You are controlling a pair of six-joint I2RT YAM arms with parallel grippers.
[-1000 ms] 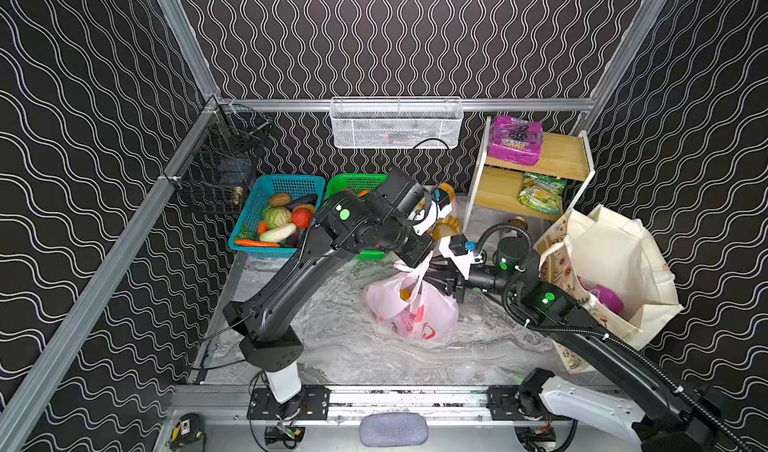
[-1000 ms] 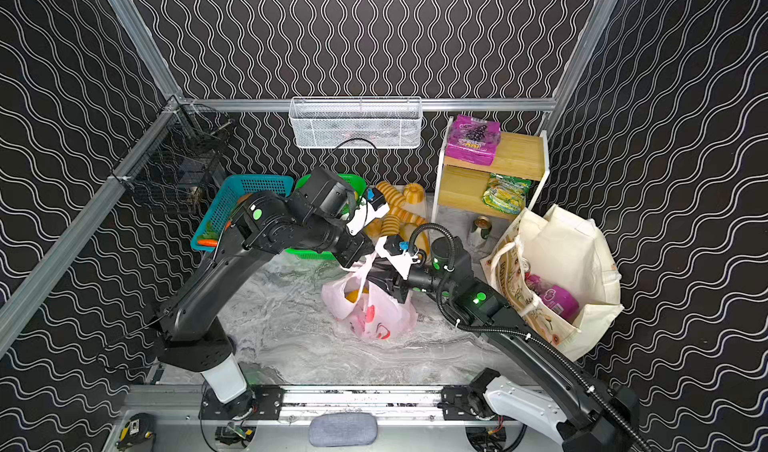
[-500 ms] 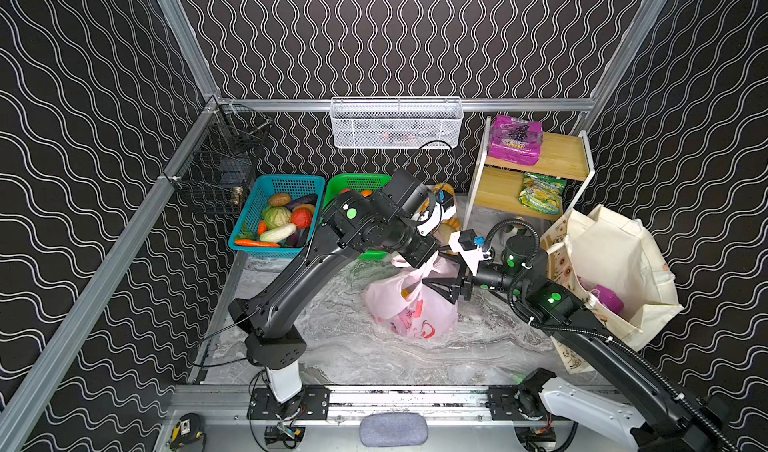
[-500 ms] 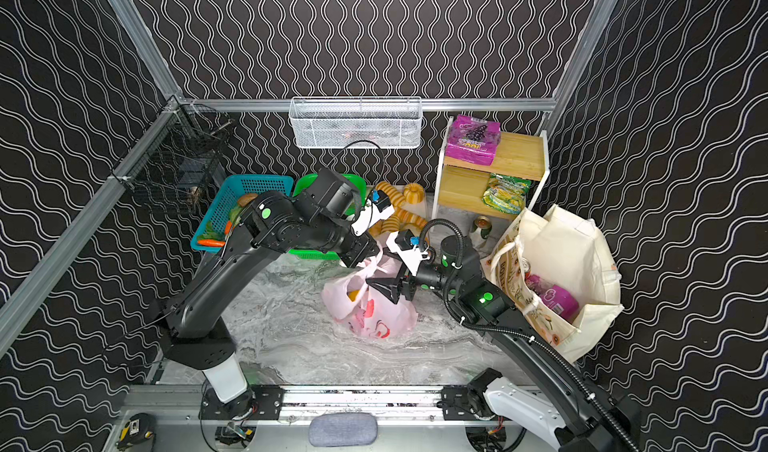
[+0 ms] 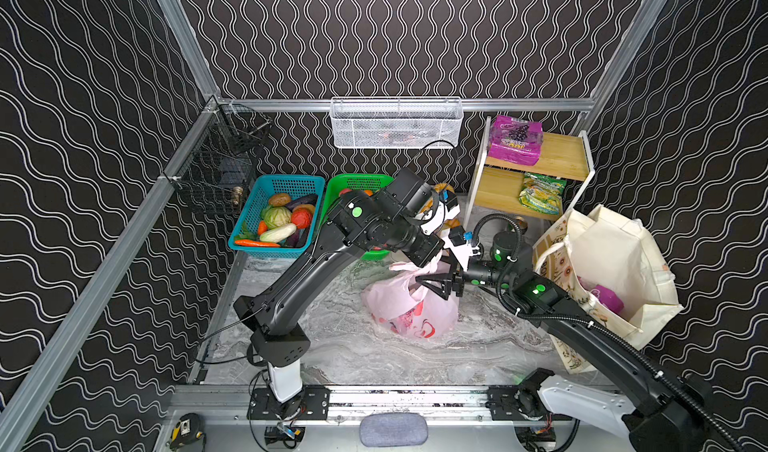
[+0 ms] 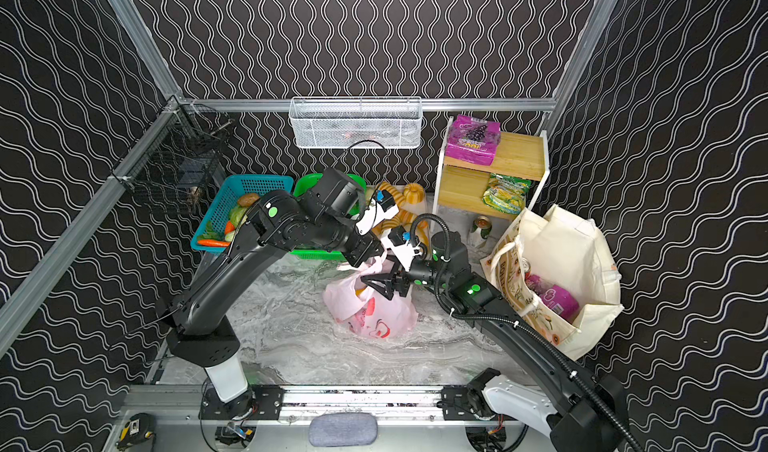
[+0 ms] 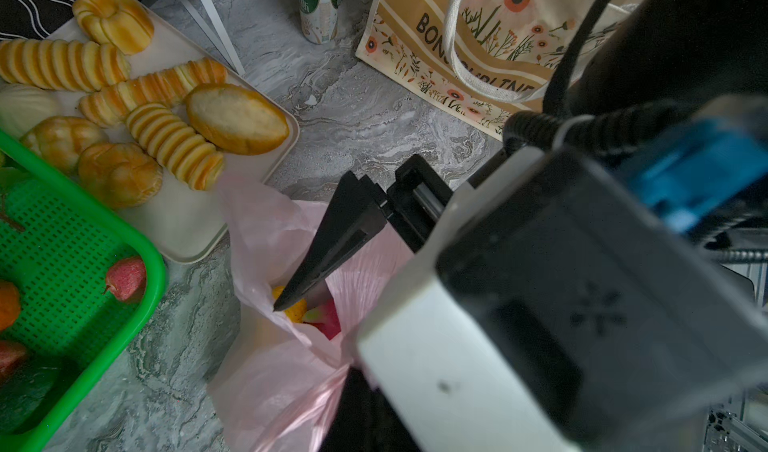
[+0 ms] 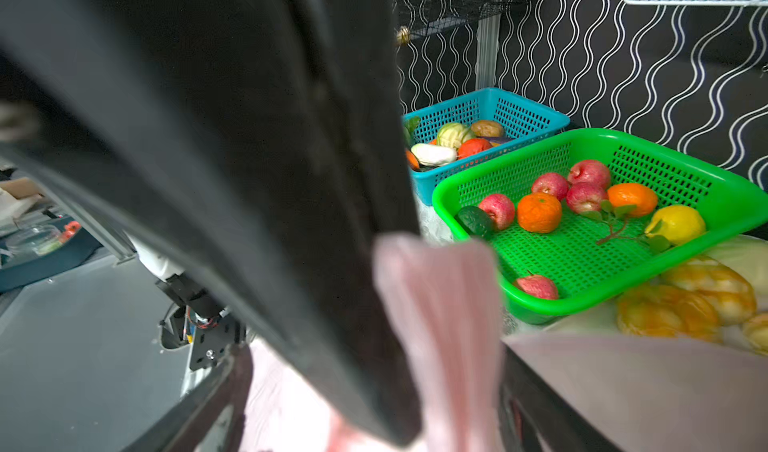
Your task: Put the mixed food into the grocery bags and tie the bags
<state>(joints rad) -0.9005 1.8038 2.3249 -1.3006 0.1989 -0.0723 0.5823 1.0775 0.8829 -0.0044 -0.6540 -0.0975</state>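
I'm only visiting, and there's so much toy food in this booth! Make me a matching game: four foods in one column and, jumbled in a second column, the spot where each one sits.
Foods
1. purple grape packet
2. carrot
3. lemon
4. bread loaves

Spots
A. green basket
B. top of the wooden shelf
C. cream tray
D. blue basket

Right pairs: 1-B, 2-D, 3-A, 4-C.
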